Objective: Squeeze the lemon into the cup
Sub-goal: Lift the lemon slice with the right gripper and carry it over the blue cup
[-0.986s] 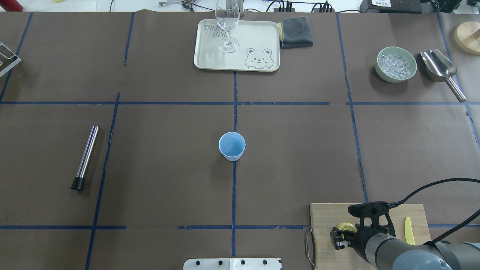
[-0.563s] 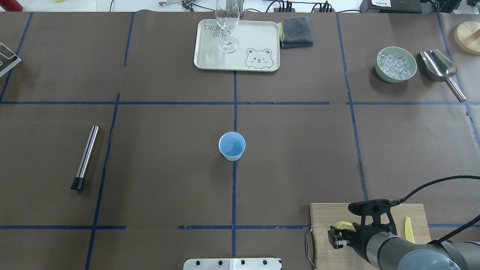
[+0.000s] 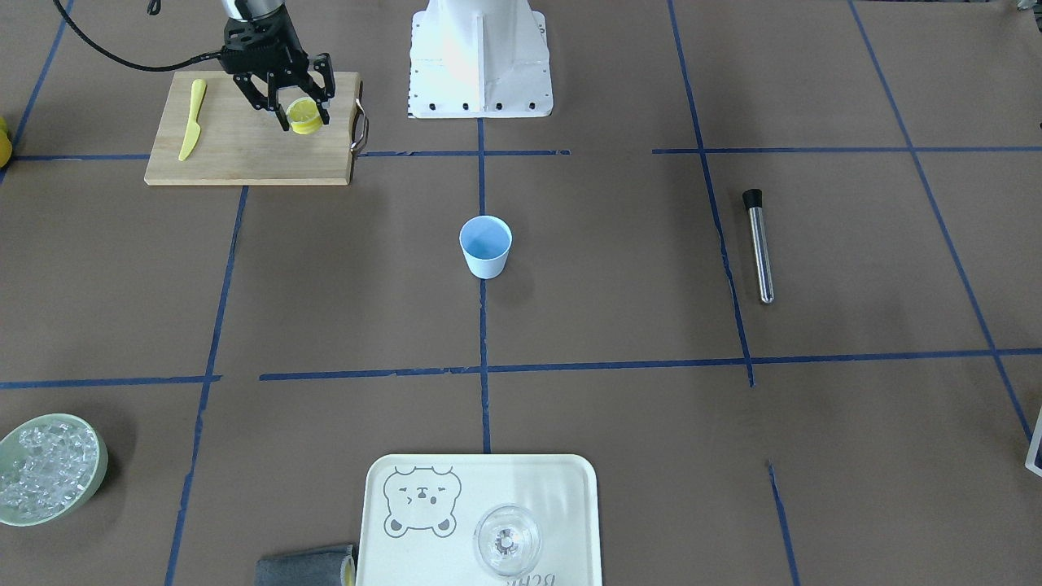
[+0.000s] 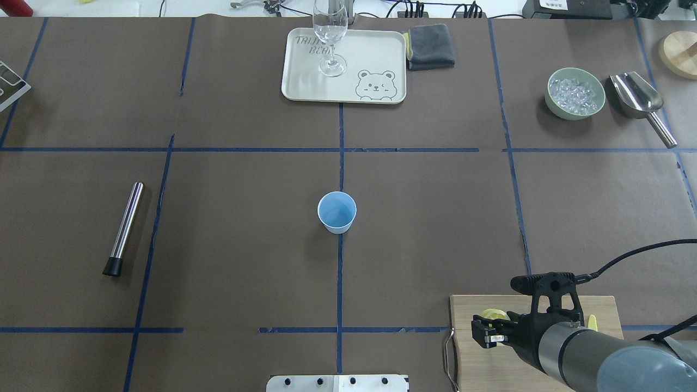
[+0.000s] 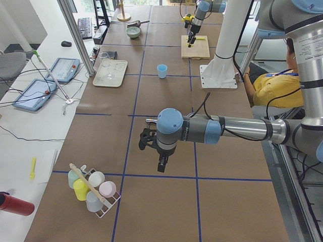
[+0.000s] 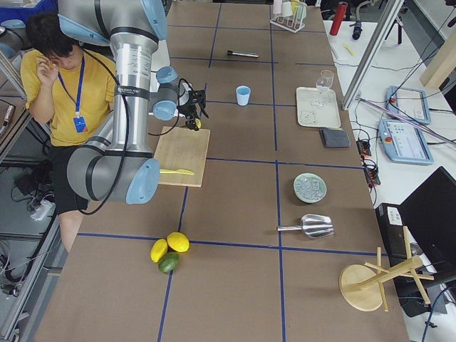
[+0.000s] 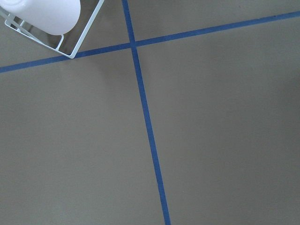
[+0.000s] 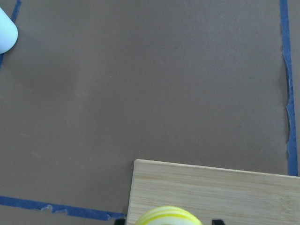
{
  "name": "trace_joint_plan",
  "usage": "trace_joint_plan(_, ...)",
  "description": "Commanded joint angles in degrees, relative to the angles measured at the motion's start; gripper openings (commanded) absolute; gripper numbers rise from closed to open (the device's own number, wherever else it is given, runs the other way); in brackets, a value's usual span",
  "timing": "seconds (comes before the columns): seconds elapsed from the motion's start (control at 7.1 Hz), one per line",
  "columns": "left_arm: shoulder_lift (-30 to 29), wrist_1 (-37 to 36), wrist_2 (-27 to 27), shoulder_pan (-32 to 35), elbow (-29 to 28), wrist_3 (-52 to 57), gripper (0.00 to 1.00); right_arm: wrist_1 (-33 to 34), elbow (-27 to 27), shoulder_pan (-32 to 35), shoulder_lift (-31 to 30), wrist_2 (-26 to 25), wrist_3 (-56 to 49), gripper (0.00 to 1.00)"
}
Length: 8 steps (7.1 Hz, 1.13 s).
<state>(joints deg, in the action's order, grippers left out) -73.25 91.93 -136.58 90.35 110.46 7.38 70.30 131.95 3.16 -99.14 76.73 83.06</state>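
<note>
Exterior front-facing: right gripper [image 3: 302, 107] jaws clamped on lemon half [image 3: 306, 120], risen off cutting board [image 3: 244, 155] since second ago; release looks next. Left gripper [image 5: 161, 162]: jaws open.

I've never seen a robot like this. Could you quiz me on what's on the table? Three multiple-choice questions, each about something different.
1. What colour is the small plastic knife lying on the rectangular wooden cutting board?
A. red
B. yellow
C. black

2. What state is the black two-finger right gripper in?
A. open and empty
B. shut on the knife
C. shut on a yellow lemon half

3. Where does the small pale blue plastic cup stand?
A. on the cutting board
B. in the right gripper
C. on the brown table, near its middle

Answers:
1 B: the knife shows yellow against the pale wood.
2 C: its fingers sit on either side of the lemon half, over the cutting board.
3 C: the cup stands alone mid-table, well away from the cutting board.
</note>
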Motion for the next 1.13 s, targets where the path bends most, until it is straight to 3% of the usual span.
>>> trace_joint_plan(0.0, 0.04, 0.00, 0.00, 0.09, 0.11, 0.00, 1.00, 7.42, -0.47, 2.54, 7.15, 2.80, 0.00, 0.04)
trace_joint_plan(0.28, -0.05, 0.00, 0.00, 0.00, 0.02, -0.09, 1.00, 19.38, -2.65, 6.14, 19.63, 3.68, -0.61, 0.04)
trace_joint_plan(0.56, -0.05, 0.00, 0.00, 0.00, 0.02, -0.09, 1.00, 30.80, -8.08, 13.67, 34.46, 10.51, -1.93, 0.04)
trace_joint_plan(0.99, -0.05, 0.00, 0.00, 0.00, -0.24, -0.18, 1.00, 33.41, -15.91, 19.06, 44.44, 12.65, -4.48, 0.04)
